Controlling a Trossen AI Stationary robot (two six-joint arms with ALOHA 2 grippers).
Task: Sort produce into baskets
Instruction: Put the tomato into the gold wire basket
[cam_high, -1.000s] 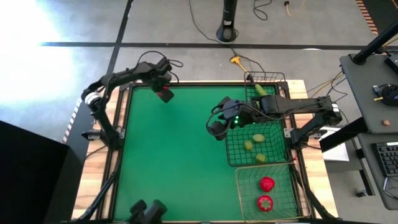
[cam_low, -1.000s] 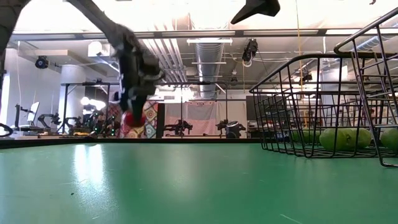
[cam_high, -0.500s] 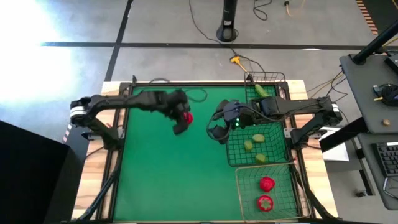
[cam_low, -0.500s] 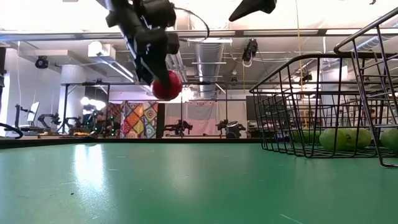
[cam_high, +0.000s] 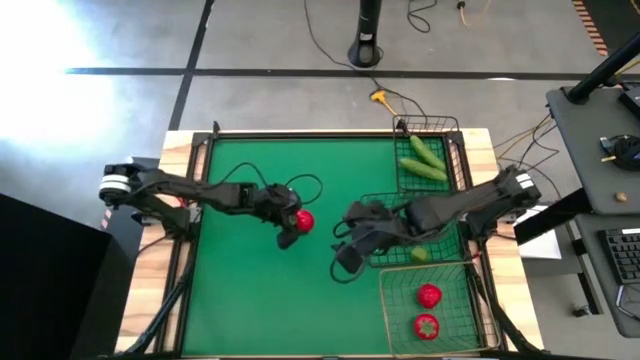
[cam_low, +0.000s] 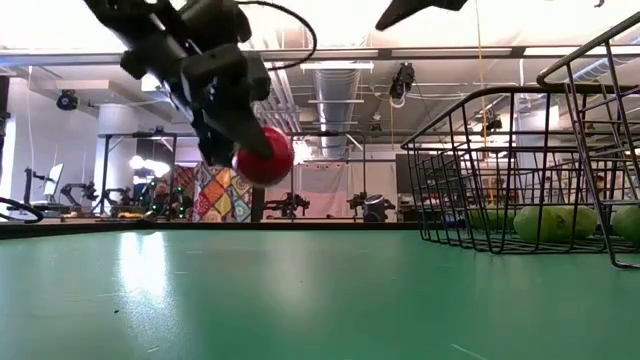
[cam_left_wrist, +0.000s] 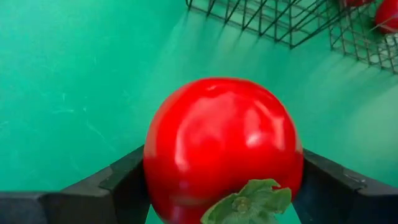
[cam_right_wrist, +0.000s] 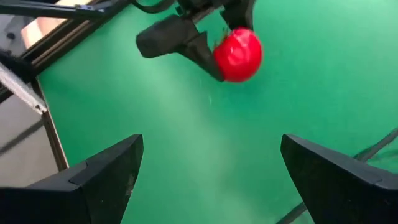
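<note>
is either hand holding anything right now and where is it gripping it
The left hand holds a red fruit, its fingers pressing the round sides, above the green table. The right hand is open and holds nothing.

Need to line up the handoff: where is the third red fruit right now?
The red fruit is gripped in the left gripper, held above the green mat near table centre in the high view, just left of the open right gripper.

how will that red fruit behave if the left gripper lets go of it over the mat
The red fruit is round and glossy, so it would probably roll on the flat green mat. The left gripper holds it by its curved sides only, so it might slip. It keeps its shape, likely stiff.
</note>
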